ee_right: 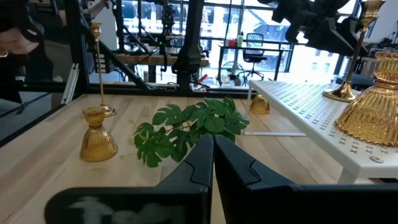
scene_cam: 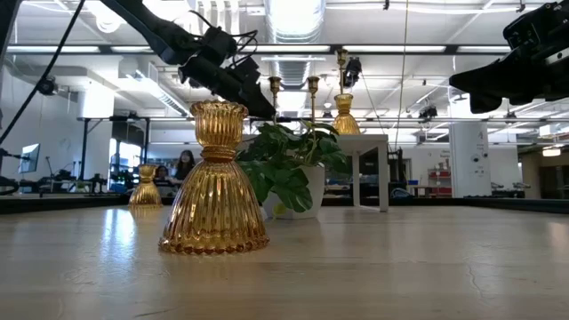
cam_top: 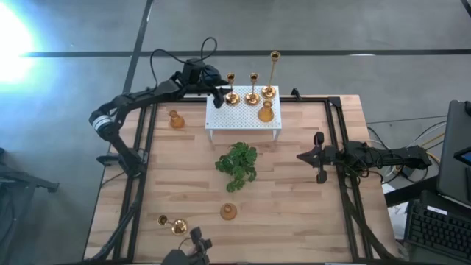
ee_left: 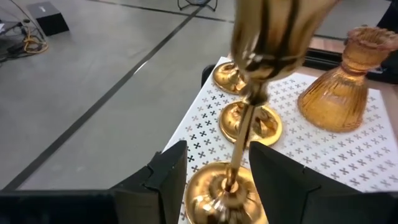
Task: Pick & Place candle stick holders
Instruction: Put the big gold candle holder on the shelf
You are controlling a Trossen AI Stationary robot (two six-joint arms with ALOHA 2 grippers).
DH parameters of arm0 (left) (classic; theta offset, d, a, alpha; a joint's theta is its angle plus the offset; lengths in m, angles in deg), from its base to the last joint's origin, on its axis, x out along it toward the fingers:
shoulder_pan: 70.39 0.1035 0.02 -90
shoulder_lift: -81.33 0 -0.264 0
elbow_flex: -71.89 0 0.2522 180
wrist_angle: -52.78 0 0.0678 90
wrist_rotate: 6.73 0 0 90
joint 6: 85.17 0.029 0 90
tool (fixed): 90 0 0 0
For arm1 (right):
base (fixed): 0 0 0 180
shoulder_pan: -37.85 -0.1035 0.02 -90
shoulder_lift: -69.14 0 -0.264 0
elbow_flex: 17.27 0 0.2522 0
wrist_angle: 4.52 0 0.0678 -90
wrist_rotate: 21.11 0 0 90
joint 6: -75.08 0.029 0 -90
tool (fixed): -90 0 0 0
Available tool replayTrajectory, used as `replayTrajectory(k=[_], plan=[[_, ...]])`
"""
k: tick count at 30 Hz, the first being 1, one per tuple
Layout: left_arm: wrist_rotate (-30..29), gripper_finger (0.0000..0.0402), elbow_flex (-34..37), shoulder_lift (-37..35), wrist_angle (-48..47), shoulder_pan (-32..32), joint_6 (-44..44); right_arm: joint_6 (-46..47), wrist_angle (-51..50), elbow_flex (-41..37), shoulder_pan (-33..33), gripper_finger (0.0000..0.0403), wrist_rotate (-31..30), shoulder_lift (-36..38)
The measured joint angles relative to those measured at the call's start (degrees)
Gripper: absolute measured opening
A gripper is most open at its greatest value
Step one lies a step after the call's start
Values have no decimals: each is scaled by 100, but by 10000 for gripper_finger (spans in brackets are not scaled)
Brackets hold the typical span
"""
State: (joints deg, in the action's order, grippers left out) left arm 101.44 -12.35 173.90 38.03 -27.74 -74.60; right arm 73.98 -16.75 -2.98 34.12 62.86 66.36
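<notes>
Three gold stemmed candle stick holders (cam_top: 252,94) and a squat amber one (cam_top: 266,112) stand on the white perforated stand (cam_top: 243,126). My left gripper (cam_top: 220,99) is open at the stand's far left corner. Its fingers stand on either side of the thin stem (ee_left: 241,140) of the leftmost holder (cam_top: 232,96), whose round base (ee_left: 221,196) rests on the stand. Squat holders stand on the table at the far left (cam_top: 176,119) and near the front (cam_top: 229,212). A tall thin one (cam_top: 171,223) stands at the front left. My right gripper (cam_top: 302,156) is shut and empty at the table's right.
A green leafy plant (cam_top: 237,163) sits in the middle of the table, just in front of the stand. Black frame rails (cam_top: 340,147) run along the table's left and right sides. Bare wood lies between the plant and the right rail.
</notes>
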Motion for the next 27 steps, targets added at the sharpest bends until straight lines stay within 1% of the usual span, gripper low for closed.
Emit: replayTrajectory(k=[4,8,13,19,22,25,27], plan=[[72,179,0,-173,-202,0,0,-1,0,0,0,9,0,-1],[92,179,0,-391,-641,0,17,1,-1,0,0,9,1,-1],[95,179,0,-814,-1873,0,26,1,-1,0,0,9,0,-1],[25,178,0,-1696,-3568,-45,2,0,-1,0,1,9,-1,-1],[-336,178,19,-2321,-4310,-223,-54,-1,-1,0,0,9,1,-1],[-1056,177,52,-3012,-4936,-610,-333,0,-1,0,0,9,1,-1],[-1638,175,58,-3467,-5306,-1014,-697,1,-1,0,0,9,1,-1]])
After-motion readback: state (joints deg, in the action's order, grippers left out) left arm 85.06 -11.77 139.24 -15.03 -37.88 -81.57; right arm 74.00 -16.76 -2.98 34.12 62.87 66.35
